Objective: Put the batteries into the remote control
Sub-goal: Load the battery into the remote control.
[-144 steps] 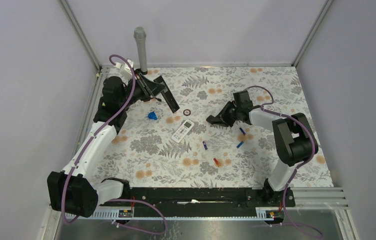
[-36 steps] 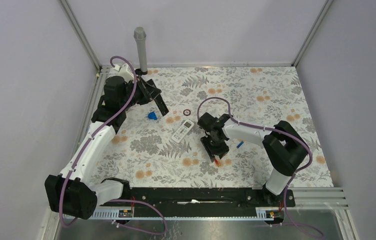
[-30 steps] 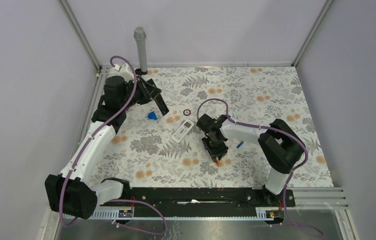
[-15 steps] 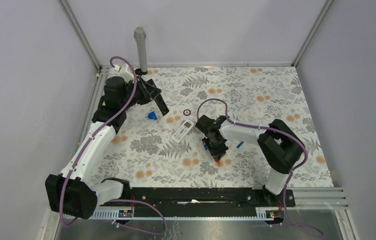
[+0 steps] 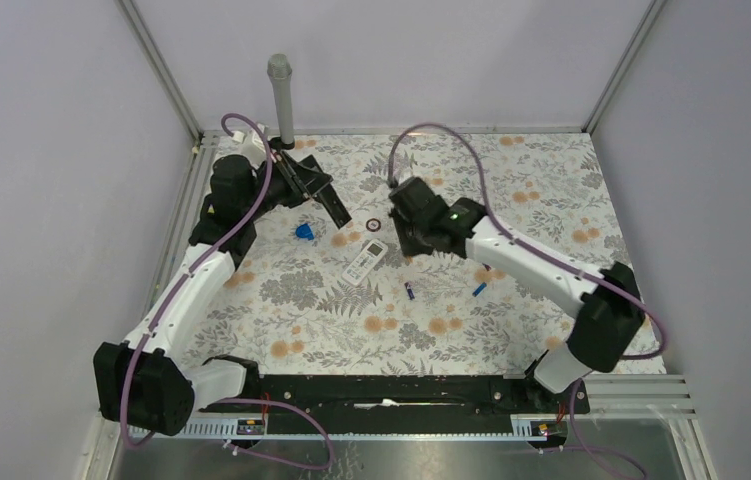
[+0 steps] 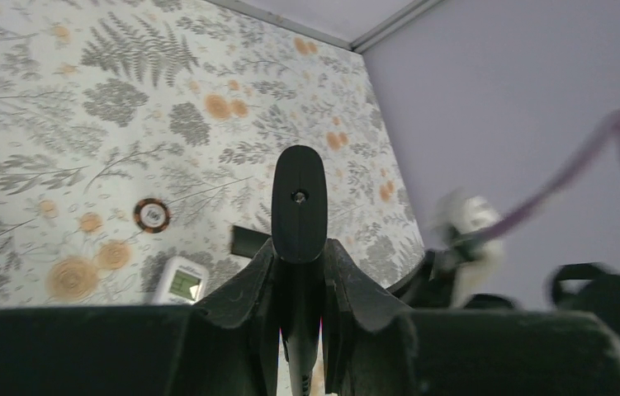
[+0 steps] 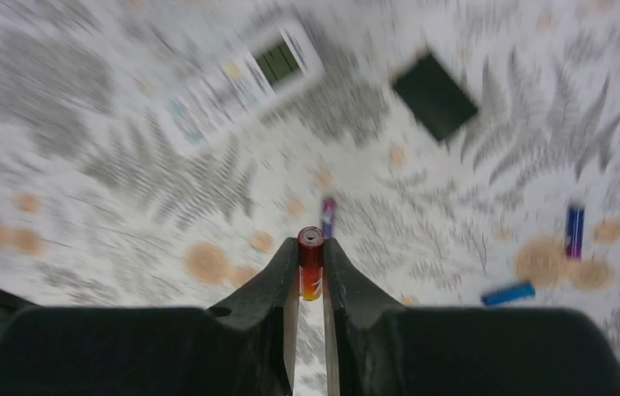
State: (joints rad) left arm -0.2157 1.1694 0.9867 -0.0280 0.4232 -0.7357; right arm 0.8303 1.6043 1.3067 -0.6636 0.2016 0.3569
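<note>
Between the right hand's [image 7: 310, 247] fingertips sits the orange-red battery [image 7: 310, 276], pinched end-on and held clear of the desk [image 5: 511, 180]. Wrist view is motion-blurred. In the top view the right hand hangs just beside the far end of the remote [image 5: 363, 262], not touching it. The remote lies flat, screen up, mid-desk.

Three more batteries lie loose on the desk:
- a purple one [image 7: 328, 213] near the remote's near end
- a blue one [image 7: 508, 293] further right
- a blue-purple one [image 7: 574, 231] just beyond it

A black square piece [image 7: 434, 95] lies flat right of the remote.

The left hand [image 6: 300, 252] is at far left, holding up a black bar [image 6: 298, 198] that sticks out past its fingertips toward a small ring [image 5: 373, 224]. A blue piece [image 5: 303, 232] lies left of the remote.
</note>
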